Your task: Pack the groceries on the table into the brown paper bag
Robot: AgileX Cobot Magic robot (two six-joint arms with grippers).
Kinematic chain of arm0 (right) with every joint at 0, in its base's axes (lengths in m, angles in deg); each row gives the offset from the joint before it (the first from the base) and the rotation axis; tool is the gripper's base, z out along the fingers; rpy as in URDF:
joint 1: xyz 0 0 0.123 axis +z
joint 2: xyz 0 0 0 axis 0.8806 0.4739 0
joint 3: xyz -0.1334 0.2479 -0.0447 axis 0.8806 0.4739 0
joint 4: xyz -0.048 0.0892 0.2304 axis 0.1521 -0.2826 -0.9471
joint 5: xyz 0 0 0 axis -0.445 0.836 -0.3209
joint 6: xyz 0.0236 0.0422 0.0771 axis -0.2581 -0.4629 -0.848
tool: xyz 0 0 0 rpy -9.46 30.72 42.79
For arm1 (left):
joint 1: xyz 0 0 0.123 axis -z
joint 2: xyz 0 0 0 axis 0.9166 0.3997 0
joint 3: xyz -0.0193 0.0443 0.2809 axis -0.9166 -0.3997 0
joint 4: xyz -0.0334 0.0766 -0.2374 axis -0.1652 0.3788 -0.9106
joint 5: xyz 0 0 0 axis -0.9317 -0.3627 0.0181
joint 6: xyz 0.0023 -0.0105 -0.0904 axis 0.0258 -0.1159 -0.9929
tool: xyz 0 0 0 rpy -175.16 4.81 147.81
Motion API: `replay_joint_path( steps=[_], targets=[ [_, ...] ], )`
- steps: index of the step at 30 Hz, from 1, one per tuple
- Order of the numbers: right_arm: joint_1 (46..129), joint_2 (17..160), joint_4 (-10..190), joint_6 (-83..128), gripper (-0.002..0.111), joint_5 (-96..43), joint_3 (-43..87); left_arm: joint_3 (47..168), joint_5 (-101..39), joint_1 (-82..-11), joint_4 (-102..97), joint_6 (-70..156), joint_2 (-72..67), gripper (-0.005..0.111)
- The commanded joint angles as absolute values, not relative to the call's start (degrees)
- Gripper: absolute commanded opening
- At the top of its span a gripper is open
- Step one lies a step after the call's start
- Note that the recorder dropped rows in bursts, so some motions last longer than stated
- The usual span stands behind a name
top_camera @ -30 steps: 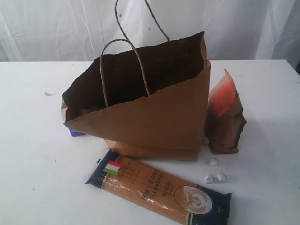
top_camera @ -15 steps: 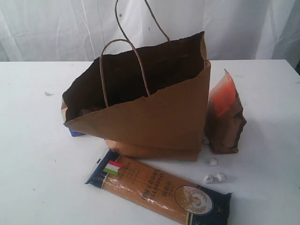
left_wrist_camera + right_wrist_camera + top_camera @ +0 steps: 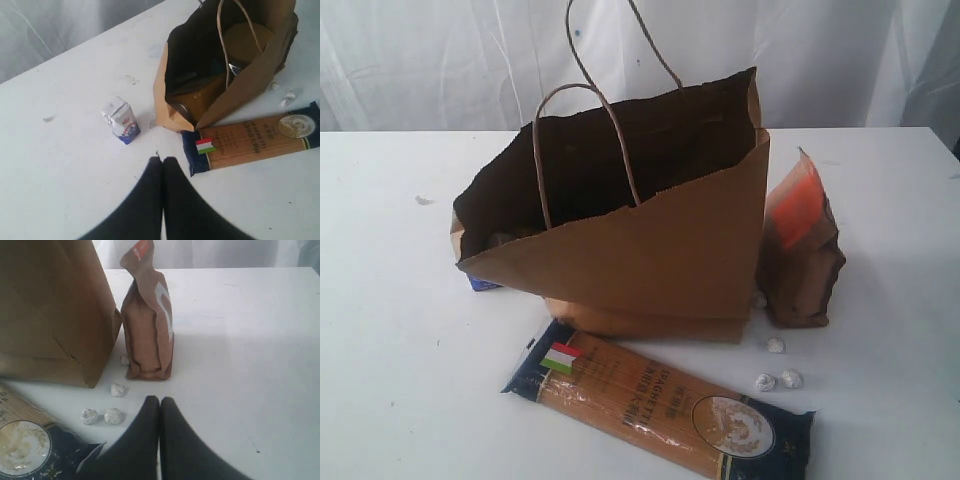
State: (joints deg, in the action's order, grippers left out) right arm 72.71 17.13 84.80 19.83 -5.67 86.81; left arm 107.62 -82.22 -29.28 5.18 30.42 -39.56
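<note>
The white table (image 3: 400, 330) is mostly taken up by the brown paper bag (image 3: 660, 250), which is slumped over with its mouth wide open; what's inside is too dark to be made out. The long spaghetti pack (image 3: 650, 400) is laid flat just beside the bag's base, on the camera side. The brown-orange pouch (image 3: 802, 250) is stood upright right next to the bag's right side. The small milk carton (image 3: 121, 120) is parked a bit off the bag's left end. A few tiny foil-wrapped balls (image 3: 777, 345) are scattered near the bag's right corner. The left gripper (image 3: 162, 162) and right gripper (image 3: 159, 402) are both clenched on nothing.
</note>
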Motion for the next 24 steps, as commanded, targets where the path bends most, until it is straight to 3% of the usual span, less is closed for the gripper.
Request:
replay_joint_path(
  steps=[1, 9, 24],
  targets=[
    [72.55, 16.81, 85.12, 19.58, 0.0, -6.11, 86.92, 96.29, -75.0, -29.15, 5.16, 22.46, -47.98, 0.0],
    [72.55, 16.81, 85.12, 19.58, 0.0, -6.11, 86.92, 82.18, -62.59, -29.15, 2.94, 14.2, -57.48, 0.0],
    [72.55, 16.81, 85.12, 19.58, 0.0, -6.11, 86.92, 81.22, -60.78, -29.15, 6.89, 15.5, -57.81, 0.0]
  ],
)
